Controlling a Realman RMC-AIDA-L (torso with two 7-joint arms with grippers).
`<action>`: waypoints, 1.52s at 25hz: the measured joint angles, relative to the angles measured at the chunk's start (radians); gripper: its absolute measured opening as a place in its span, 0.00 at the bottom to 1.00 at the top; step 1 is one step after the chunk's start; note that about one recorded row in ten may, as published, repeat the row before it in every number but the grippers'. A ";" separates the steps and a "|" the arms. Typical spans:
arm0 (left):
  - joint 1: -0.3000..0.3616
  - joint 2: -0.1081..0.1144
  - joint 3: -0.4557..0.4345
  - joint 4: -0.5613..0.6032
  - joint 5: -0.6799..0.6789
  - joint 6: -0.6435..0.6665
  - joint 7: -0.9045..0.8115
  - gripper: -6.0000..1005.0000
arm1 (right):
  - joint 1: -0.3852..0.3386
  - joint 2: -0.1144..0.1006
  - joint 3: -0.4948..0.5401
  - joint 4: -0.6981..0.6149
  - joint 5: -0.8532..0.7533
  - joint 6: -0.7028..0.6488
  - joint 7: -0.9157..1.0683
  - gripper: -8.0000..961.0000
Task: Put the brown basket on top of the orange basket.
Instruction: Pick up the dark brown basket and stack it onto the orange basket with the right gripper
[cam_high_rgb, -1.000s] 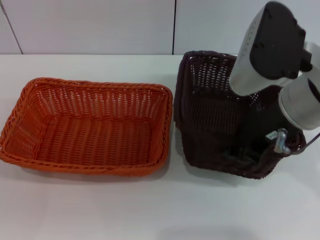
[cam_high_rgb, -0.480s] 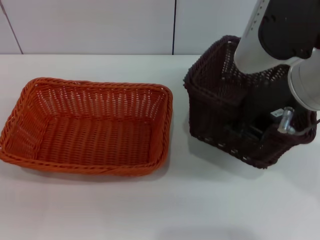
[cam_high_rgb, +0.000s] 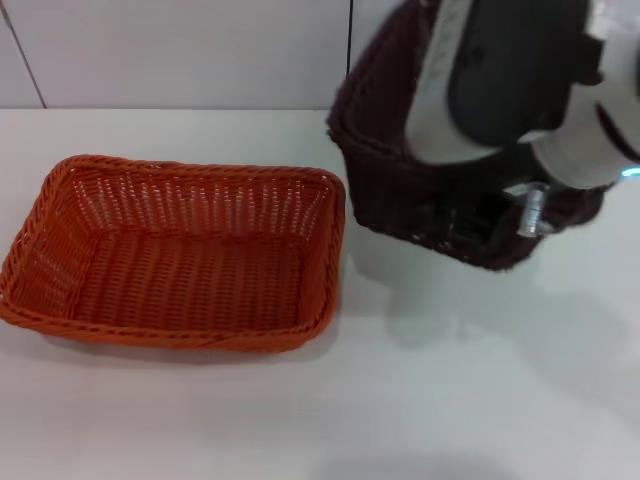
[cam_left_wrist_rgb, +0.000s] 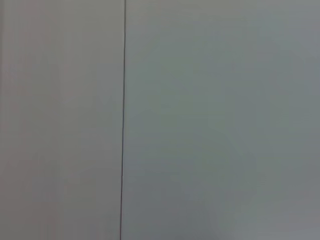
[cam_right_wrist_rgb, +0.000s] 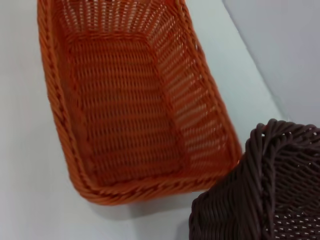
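The head view shows the right gripper (cam_high_rgb: 480, 225) holding the brown basket (cam_high_rgb: 385, 170) in the air, tilted, to the right of the orange basket (cam_high_rgb: 175, 255). Its jaws pinch the dark rim. The right wrist view shows only a corner of the brown basket (cam_right_wrist_rgb: 260, 195) beside the orange basket (cam_right_wrist_rgb: 135, 100), whose long axis runs roughly top to bottom in that view, on the white table (cam_high_rgb: 330, 410). No writing is legible.

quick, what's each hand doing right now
left hand: not in view.
right hand: shut on the brown basket, held off the table beside the orange basket.
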 joint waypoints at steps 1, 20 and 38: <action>0.000 0.000 0.000 0.004 0.000 0.000 -0.005 0.78 | 0.003 0.001 -0.030 -0.003 -0.019 0.018 -0.028 0.16; -0.006 -0.006 0.000 0.019 -0.007 -0.004 -0.025 0.78 | -0.140 0.003 -0.402 -0.029 -0.192 0.361 -0.612 0.18; -0.023 -0.008 0.002 0.018 -0.008 -0.024 -0.025 0.78 | -0.384 0.003 -0.489 0.019 -0.190 0.654 -0.993 0.19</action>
